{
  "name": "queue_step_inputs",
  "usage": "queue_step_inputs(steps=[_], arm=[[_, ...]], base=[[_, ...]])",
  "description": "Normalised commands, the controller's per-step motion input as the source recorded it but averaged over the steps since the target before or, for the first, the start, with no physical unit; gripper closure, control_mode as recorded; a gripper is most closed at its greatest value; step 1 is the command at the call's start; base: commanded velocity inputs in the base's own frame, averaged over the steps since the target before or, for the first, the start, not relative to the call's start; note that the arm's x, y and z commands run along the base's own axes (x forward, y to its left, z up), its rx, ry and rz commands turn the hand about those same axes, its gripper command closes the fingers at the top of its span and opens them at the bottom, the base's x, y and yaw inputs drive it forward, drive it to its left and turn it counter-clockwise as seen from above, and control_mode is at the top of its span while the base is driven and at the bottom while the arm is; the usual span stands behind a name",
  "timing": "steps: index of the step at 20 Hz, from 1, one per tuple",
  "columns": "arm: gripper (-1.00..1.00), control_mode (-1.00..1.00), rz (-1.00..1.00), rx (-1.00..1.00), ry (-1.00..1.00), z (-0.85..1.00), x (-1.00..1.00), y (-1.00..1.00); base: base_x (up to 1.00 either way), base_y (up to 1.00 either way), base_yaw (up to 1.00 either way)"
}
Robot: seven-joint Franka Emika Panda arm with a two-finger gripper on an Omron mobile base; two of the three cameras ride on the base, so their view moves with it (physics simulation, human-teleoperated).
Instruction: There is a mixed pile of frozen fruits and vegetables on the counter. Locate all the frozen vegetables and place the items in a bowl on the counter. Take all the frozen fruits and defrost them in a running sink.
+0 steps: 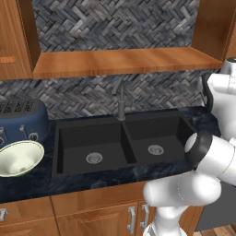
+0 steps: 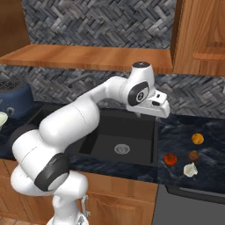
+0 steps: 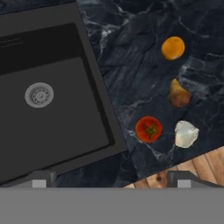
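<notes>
On the counter [image 2: 184, 136] right of the sink [image 2: 118, 140], the red tomato [image 3: 148, 129] and the pale garlic bulb [image 3: 185, 134] lie side by side, apart, near the counter's front edge. A brownish pear-like piece [image 3: 179, 95] lies just behind them, and a bright orange fruit [image 3: 173, 47] farther back toward the wall. The gripper [image 2: 154, 104] hangs spread wide and empty above the sink's right edge, while the green-rimmed bowl [image 1: 19, 158] sits at the counter's left end, beside a blue toaster [image 1: 22, 120].
</notes>
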Motion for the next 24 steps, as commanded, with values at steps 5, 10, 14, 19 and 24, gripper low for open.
queue_step_inputs(steps=[5, 10, 14, 19, 24], arm=[[-1.00, -1.00, -0.12, 0.00, 0.00, -0.10, 0.00, -0.22], [-1.00, -1.00, -0.13, 0.00, 0.01, -0.09, -0.01, -0.20], [-1.00, -1.00, -0.13, 0.00, 0.04, -0.09, -0.07, -0.15], [-1.00, -1.00, -0.12, 0.00, 0.02, -0.21, -0.07, -0.14], [-1.00, -1.00, -0.11, 0.00, 0.01, -0.21, -0.04, -0.15]], base=[[0.00, 0.00, 0.00], [0.00, 0.00, 0.00], [0.00, 0.00, 0.00], [0.00, 0.00, 0.00], [0.00, 0.00, 0.00]])
